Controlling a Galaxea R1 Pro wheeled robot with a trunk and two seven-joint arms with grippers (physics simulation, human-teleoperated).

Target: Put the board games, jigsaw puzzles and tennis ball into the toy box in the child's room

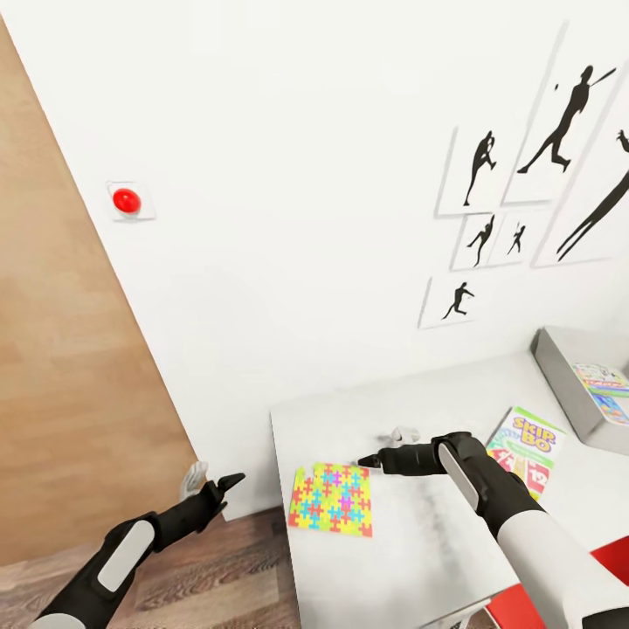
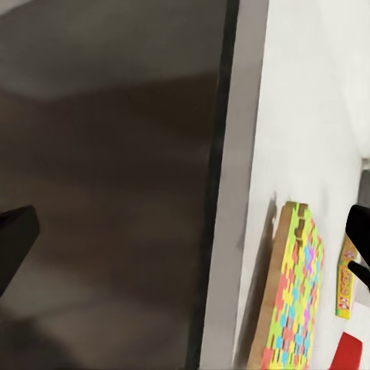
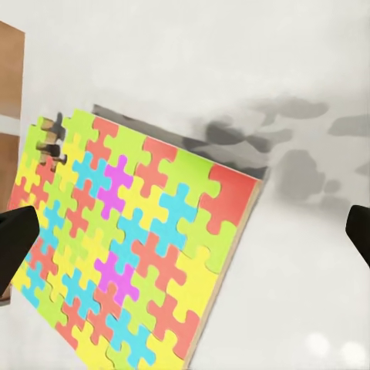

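Note:
A jigsaw puzzle [image 1: 330,500] [image 3: 131,247] [image 2: 297,293] lies flat near the left edge of the pale table [image 1: 419,559]. My right gripper [image 1: 384,445] [image 3: 186,235] hovers open just above and behind it, fingers spread wide, holding nothing. The green Skip-Bo board game [image 1: 527,450] [image 2: 347,289] lies flat further right on the table. The grey toy box [image 1: 559,367] stands at the table's right end with a colourful board game [image 1: 603,389] inside. My left gripper [image 1: 210,483] [image 2: 185,247] hangs open off the table's left edge, over the wood floor. The tennis ball is out of view.
A white wall with black ball-player pictures [image 1: 524,192] rises behind the table. A red button [image 1: 127,201] is set in the wall near a wooden door [image 1: 61,349]. A red chair [image 1: 559,594] [image 2: 351,354] stands at the table's front right.

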